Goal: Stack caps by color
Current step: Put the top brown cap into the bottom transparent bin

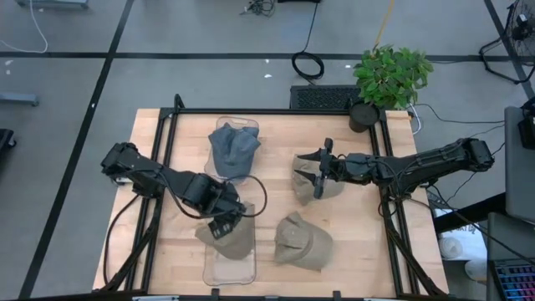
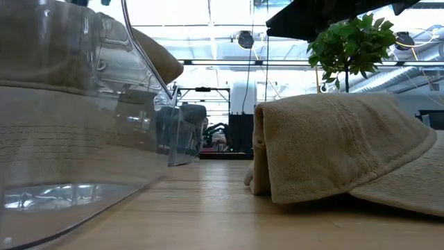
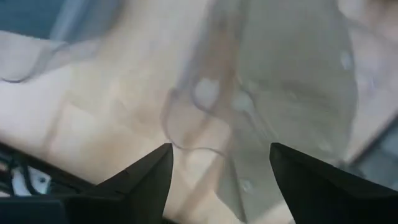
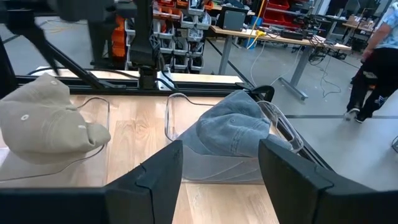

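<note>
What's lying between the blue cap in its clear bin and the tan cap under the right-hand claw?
Nothing: in the high view only bare wooden table separates the blue cap from the tan cap beneath the right gripper.

Bare table point(image 1: 351, 251) lies open at lower right. Two clear bins point(image 1: 232, 149) and tan caps point(image 1: 303, 242) crowd the centre.
</note>
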